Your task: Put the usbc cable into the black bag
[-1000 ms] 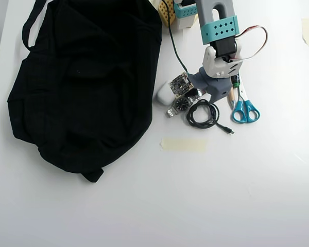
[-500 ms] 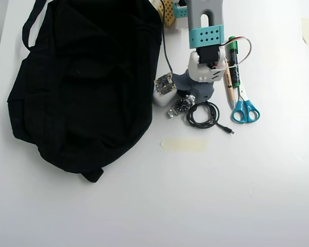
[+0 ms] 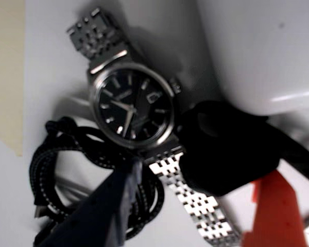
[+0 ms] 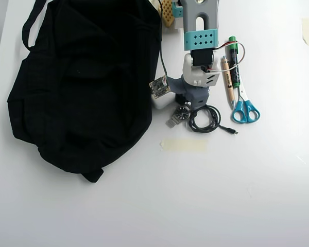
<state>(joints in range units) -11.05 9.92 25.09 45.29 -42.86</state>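
On a white counter (image 4: 257,185), the arm's tool (image 4: 191,106) reaches down over a tight cluster of small items lying just beside the right edge of the black bag (image 4: 82,82), which fills the overhead view from about 9 to 12 o'clock with its strap loop at the top left. The usbc cable (image 4: 205,119), a small round black coil with its plug end trailing toward 4 o'clock, lies on the counter at roughly 5 o'clock from the tool's body, apart from the bag and not inside it. A steel-band wristwatch (image 4: 181,114) sits just at the coil's 9 o'clock side, with a white case (image 4: 159,102) at the watch's 11 o'clock. In the wrist view the watch (image 3: 131,108) lies face up, its band running beside the cable (image 3: 67,170) coil, and one dark blue finger (image 3: 100,211) comes in from the lower edge with its tip over the cable coil, near the band; whether it touches either cannot be told, nor whether the tool is spread or closed, though nothing is seen lifted. A strip of tape (image 4: 183,145) lies at 6 o'clock from the cluster, and blue-handled scissors (image 4: 244,109), a pencil (image 4: 227,80) and a green marker (image 4: 234,62) lie side by side at its 3 o'clock.
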